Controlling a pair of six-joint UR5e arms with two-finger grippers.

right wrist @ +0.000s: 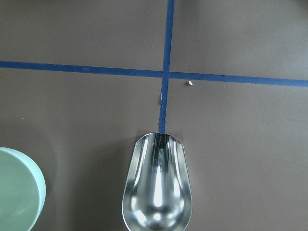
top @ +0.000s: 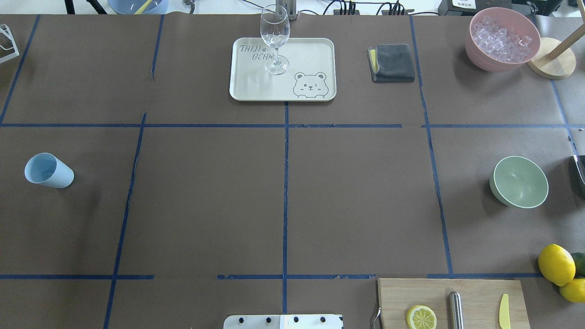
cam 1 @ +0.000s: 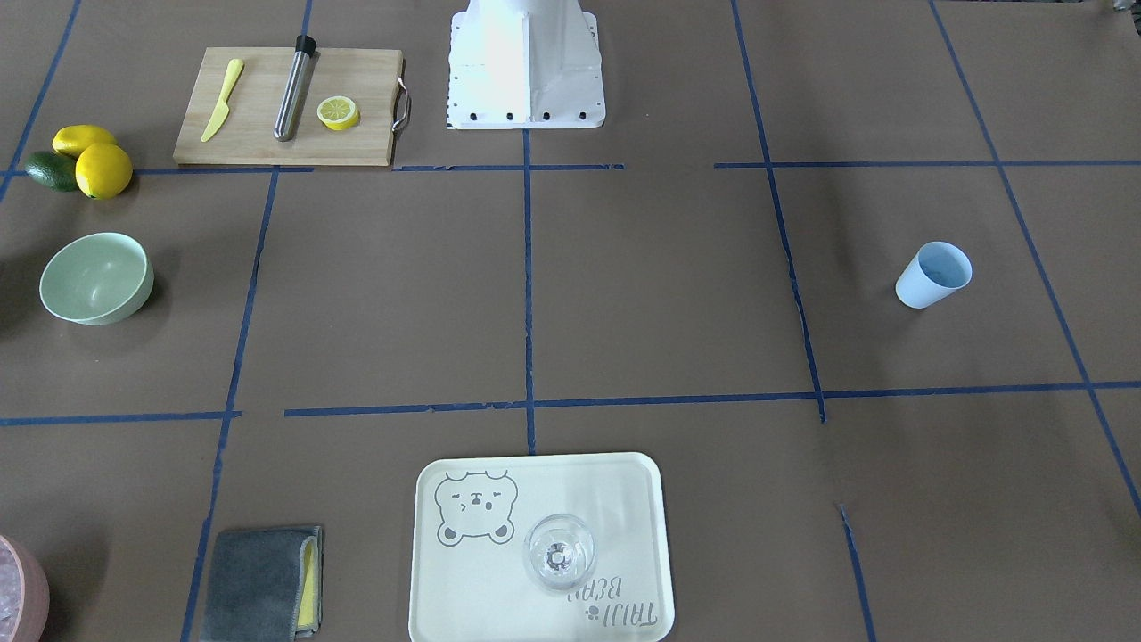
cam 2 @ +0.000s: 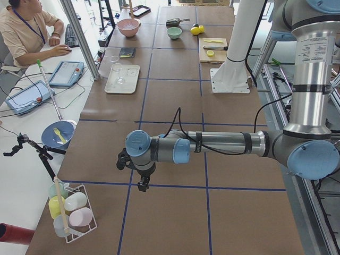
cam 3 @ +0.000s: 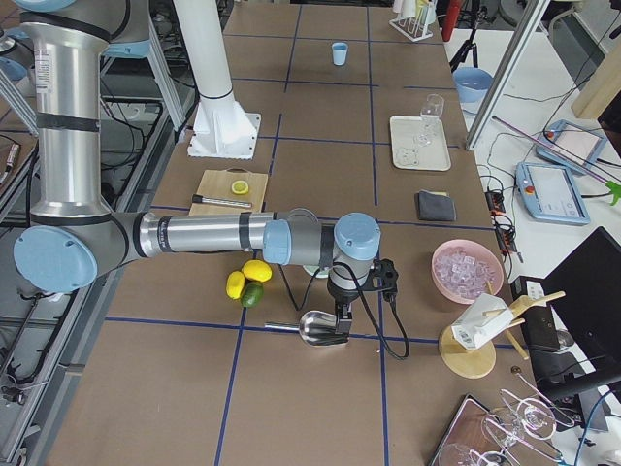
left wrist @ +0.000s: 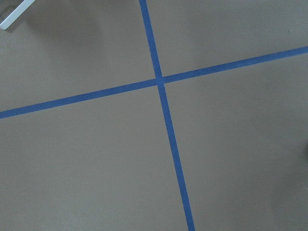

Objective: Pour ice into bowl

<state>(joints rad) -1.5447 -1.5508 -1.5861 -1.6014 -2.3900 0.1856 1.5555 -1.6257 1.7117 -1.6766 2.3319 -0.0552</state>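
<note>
Bowl (top: 518, 181) empty. Scoop (right wrist: 157, 187) (metal, just beside the bowl) empty. Pink container (top: 484, 59) holds crushed ice (top: 502, 37). Glass (top: 274, 32) on tray (top: 311, 55) empty. Left gripper (cam 2: 141, 183) and right gripper (cam 3: 339, 328): finger state cannot be told.

My left arm (cam 2: 223, 142) stretches out level, wrist bent down, the left pincer (cam 2: 142, 184) pointing straight downward. My right arm (cam 3: 194, 236) lies level too, the right pincer (cam 3: 341, 325) hanging low. Whether either pincer is parted or closed, I cannot tell.

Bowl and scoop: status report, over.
Cannot tell open or shut for left gripper or right gripper. Empty scoop at right gripper, beside the bowl. The bowl is empty. Nothing between them.
</note>
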